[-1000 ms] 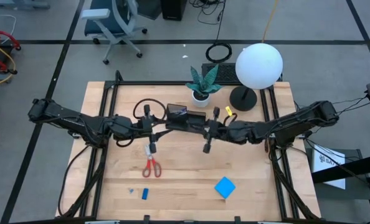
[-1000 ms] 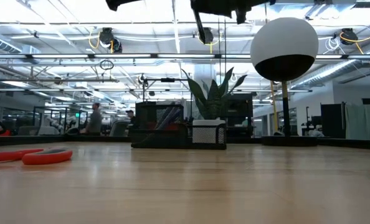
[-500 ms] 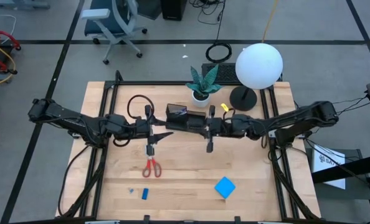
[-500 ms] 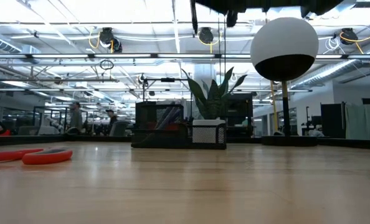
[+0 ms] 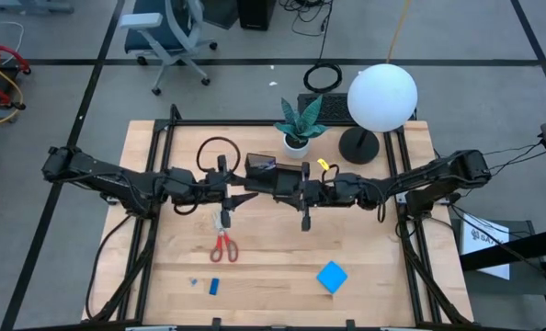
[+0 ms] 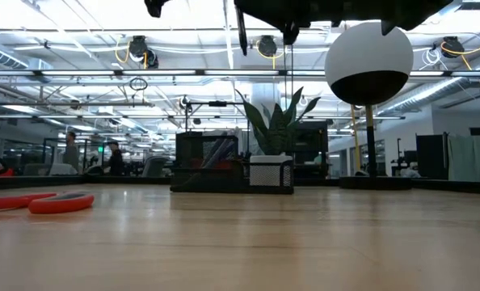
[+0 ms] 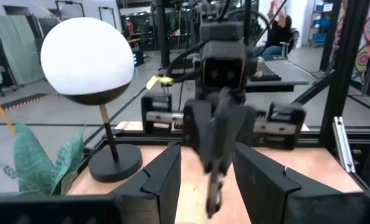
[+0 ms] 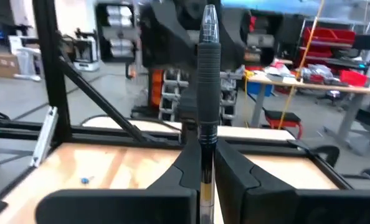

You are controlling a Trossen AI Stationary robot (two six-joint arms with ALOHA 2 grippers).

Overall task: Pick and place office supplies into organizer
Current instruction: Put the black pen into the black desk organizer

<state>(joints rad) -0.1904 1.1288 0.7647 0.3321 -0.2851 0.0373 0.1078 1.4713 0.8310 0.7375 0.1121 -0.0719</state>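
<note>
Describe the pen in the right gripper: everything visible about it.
The pen is slim, with a dark ribbed grip section, a clear tapered tip and a see-through lower barrel with a yellowish part inside. The right gripper is shut on that lower barrel, both fingers pressing its sides. In the high view it is held above the table, just in front of the black organizer, touching neither. The left gripper waits opposite it, near the red-handled scissors.

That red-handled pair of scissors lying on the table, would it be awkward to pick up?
Probably a little. The scissors lie flat on the table, leaving little to get under. They look rigid, so they should not flop. Gripped at the handles alone, the blades might swing down.
</note>
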